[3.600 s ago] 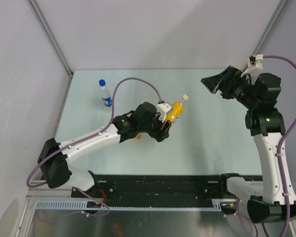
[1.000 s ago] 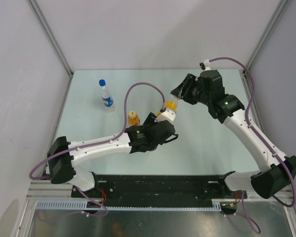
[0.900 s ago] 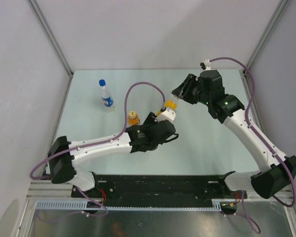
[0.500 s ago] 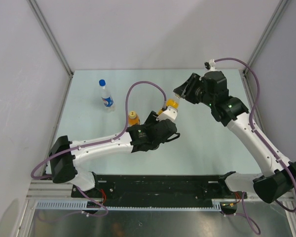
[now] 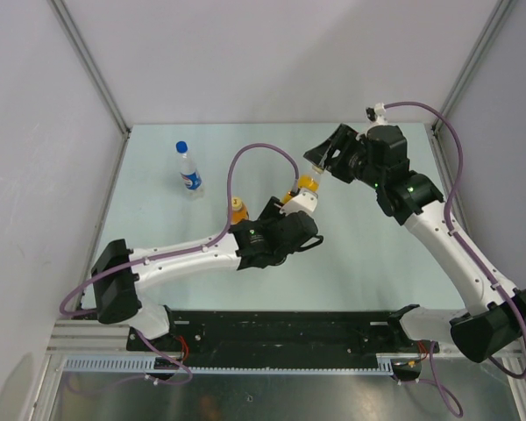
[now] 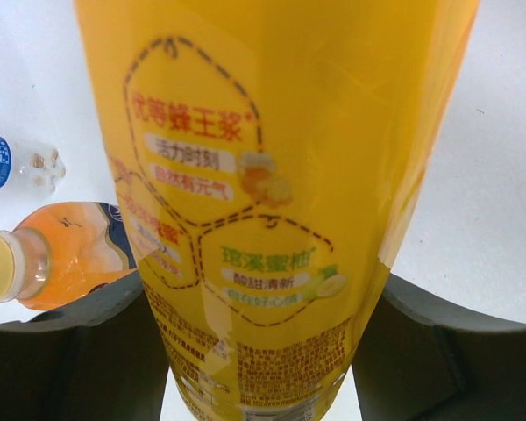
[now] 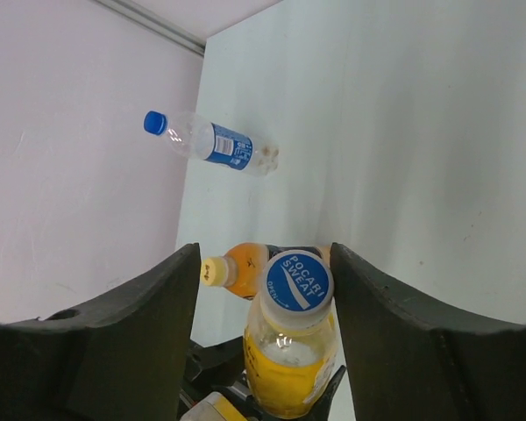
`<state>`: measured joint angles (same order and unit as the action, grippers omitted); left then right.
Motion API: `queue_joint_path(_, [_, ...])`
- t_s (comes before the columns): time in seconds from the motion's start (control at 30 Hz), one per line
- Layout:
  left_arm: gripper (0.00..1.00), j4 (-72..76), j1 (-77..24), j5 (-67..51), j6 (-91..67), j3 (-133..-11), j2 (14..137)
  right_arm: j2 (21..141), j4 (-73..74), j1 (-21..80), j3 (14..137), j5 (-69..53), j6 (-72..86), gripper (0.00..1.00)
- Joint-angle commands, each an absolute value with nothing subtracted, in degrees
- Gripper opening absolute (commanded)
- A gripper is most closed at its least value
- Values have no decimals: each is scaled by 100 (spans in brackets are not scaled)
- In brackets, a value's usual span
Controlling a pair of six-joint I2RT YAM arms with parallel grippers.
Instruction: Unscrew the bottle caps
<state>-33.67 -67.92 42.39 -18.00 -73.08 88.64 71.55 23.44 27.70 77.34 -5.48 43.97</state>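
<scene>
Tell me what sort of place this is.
Probably a robot lab test cell: a pale table boxed in by plain white panels between aluminium posts, with a left arm and a right arm mounted at its near edge.

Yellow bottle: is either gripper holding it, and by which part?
The left gripper clamps the yellow bottle by its labelled body. The right gripper straddles the cap, jaws open, not gripping it.
</scene>
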Motion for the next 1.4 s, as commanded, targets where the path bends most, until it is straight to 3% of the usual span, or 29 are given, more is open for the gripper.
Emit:
queue_joint_path(0.0, [38,-3480,-6821,4366,-1757,-7547,8907,6993,1974,2749,7762,-595,4487,61])
queue_joint_path(0.03, [38,-3484,-6820,4367,-1762,-7548,8905,6994,1971,2746,7762,-592,4489,56])
queue_joint_path(0.17, [38,-3500,-6821,4373,-1768,-7569,8914,7023,1978,2744,7760,-636,4471,21])
queue_joint_path(0.3, [39,-3573,-6820,4297,-1764,-7647,8914,7063,2014,2734,7753,-718,4370,2])
queue_joint_path(0.83, [42,-3739,-6820,3593,-1771,-8006,8905,6628,1971,2555,7616,-991,3697,0])
queue_joint_path(1.37, [34,-3620,-6820,2154,-1422,-8389,8572,6112,1625,1616,7212,-2969,3476,0])
